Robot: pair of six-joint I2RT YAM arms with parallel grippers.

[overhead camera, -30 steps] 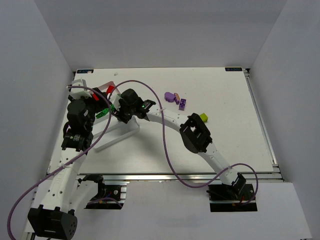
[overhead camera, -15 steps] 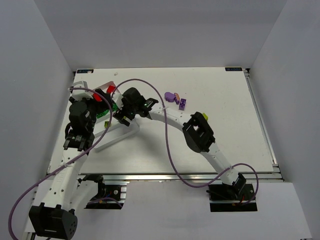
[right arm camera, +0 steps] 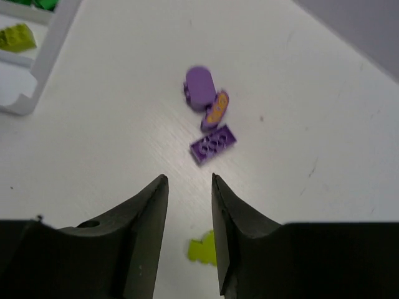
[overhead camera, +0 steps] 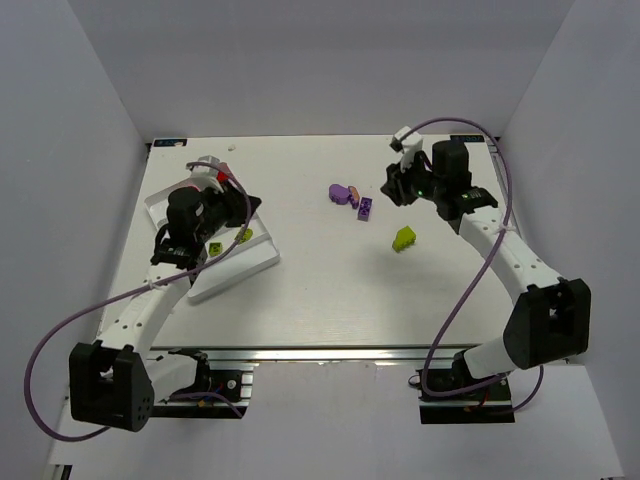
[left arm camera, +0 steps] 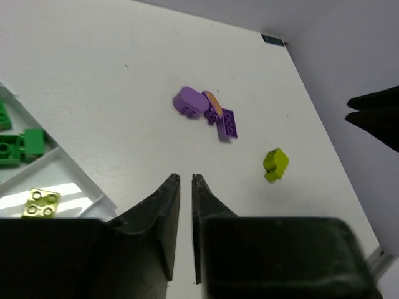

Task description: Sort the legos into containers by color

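The white divided tray [overhead camera: 262, 262] lies at the left and holds green legos [left arm camera: 15, 146], a flat yellow-green one [left arm camera: 42, 200] and a red one [overhead camera: 222, 175]. My left gripper [overhead camera: 248, 208] hovers at the tray's right edge, shut and empty [left arm camera: 185, 177]. On the bare table lie a rounded purple lego [overhead camera: 339, 191], a pinkish one [right arm camera: 217, 107], a flat purple one [overhead camera: 366, 207] and a yellow-green one [overhead camera: 404, 238]. My right gripper [overhead camera: 392, 186] hangs open just right of the purple group, nothing between its fingers [right arm camera: 189, 177]; the yellow-green lego [right arm camera: 202, 249] shows below them.
White walls close in the table on three sides. A purple cable [overhead camera: 470, 290] trails along the right arm, and another [overhead camera: 60, 330] loops beside the left arm. The table's metal front rail [overhead camera: 330, 352] runs along the near edge.
The right arm has swung from over the tray to the far right of the table. The left arm has shifted over the tray and its gripper has shut.
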